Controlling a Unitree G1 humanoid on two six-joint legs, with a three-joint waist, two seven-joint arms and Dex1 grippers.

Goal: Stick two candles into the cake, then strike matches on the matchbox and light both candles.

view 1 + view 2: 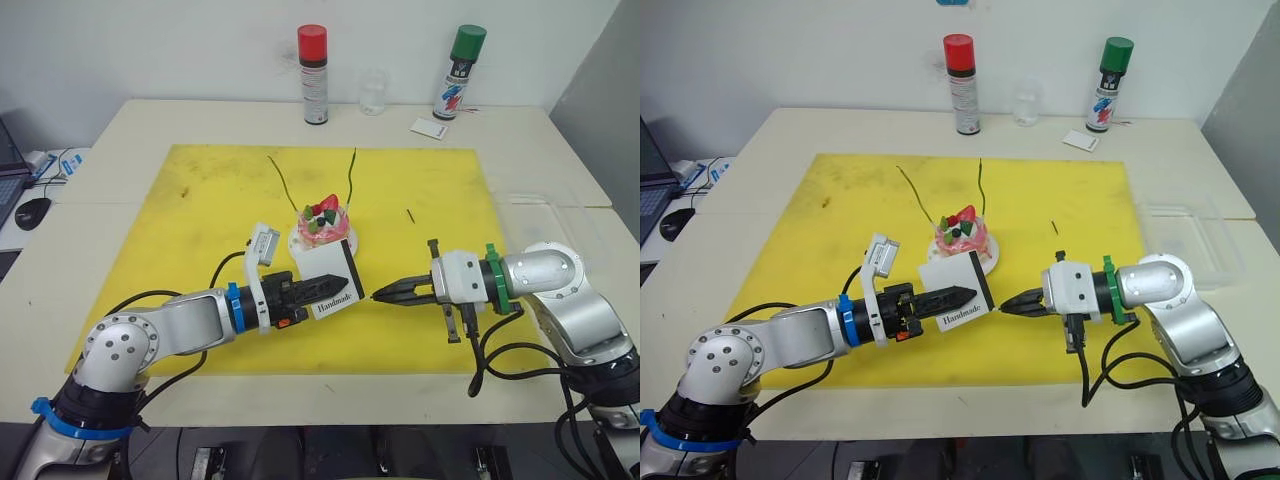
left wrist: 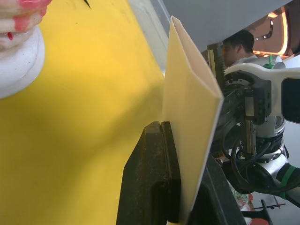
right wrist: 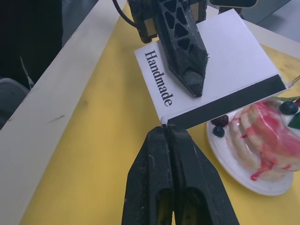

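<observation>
Your left gripper (image 1: 322, 286) clamps the matchbox (image 1: 331, 283) beside the cake (image 1: 322, 225); your right gripper (image 1: 388, 293), pinched on a match (image 3: 163, 120), has its tip at the dark striking strip (image 3: 225, 105), so drag along that edge.

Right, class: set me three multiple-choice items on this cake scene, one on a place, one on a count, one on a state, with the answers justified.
1. Where do the candles stand?
A. in the cake
B. flat on the mat
C. in the glass

2. How many spray cans stand at the table's far edge?
A. one
B. two
C. three

3. What is the left end effector doing?
A. hanging open
B. gripping the matchbox
C. holding a candle

Answers:
1 A, both green sticks rise out of the cake.
2 B, the red-capped can and the green-capped can.
3 B, the left end effector is clamped on the matchbox, with the shut right end effector at the box's corner.
</observation>
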